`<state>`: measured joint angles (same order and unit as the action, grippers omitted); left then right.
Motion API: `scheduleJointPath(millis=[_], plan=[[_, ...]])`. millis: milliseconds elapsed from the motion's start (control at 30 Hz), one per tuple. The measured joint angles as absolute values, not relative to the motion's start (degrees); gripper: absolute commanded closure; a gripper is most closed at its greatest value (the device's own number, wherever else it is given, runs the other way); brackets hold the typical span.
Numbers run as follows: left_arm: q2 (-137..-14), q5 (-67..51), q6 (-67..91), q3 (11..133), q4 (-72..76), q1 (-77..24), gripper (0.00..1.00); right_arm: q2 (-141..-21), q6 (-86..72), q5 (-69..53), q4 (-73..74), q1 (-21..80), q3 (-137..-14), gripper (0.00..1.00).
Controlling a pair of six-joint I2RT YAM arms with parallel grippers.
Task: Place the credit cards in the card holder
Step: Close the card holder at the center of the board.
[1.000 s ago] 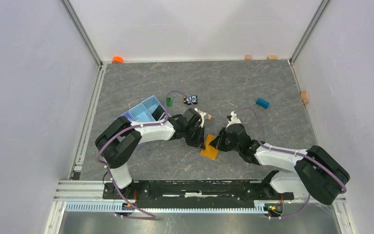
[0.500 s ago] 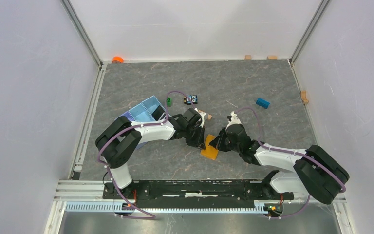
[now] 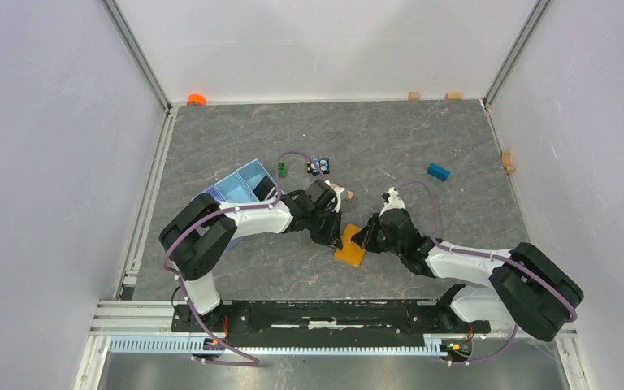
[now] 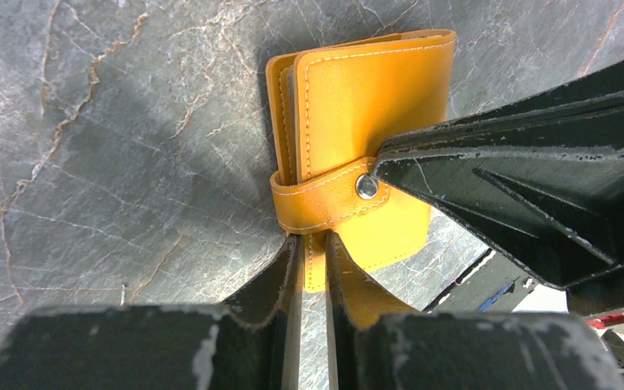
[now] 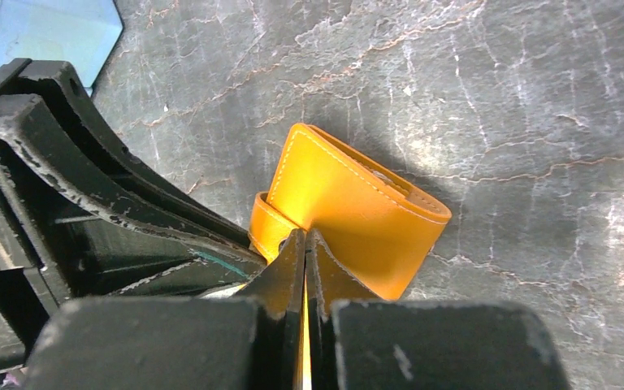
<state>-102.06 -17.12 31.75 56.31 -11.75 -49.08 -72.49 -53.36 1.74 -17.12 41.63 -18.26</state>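
while the card holder [image 3: 349, 246] lies mid-frame in the top view, we see left gripper [image 4: 312, 272] pinched tight on its edge and right gripper shut at the snap on its strap.

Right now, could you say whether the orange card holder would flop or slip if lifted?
The card holder looks like soft stitched leather, so it probably bends. Its snapped strap should keep it closed. Smooth faces may slip.

Left pincer [image 4: 313, 244] and right pincer [image 5: 305, 241] face each other, seemingly clamped.
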Motion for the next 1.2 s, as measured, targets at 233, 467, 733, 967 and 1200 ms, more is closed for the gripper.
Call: scheduleJointPath(millis=[233,467,733,967,1200], plan=[[-102.1,-17.1,31.7,56.4,-11.9,-49.1,0.96,-72.5,-53.4,2.6,-18.2,41.6,-17.4,1.0],[-102.3,-17.2,31.7,56.6,-12.2,-49.1,0.96,-72.3,-53.6,3.3,-18.8,42.4,-17.0,1.0],[-102.5,-17.4,31.7,57.0,-12.6,-48.9,0.96,-72.1,-52.7,7.5,-18.0,45.1,-17.4,1.0],[-102.8,-17.7,31.7,57.4,-13.2,-48.8,0.96,-71.9,-52.0,12.7,-15.5,48.0,-18.4,1.0],[-102.8,-17.7,31.7,57.5,-13.2,-48.8,0.95,-71.9,-51.7,16.5,-14.3,50.7,-19.0,1.0]])
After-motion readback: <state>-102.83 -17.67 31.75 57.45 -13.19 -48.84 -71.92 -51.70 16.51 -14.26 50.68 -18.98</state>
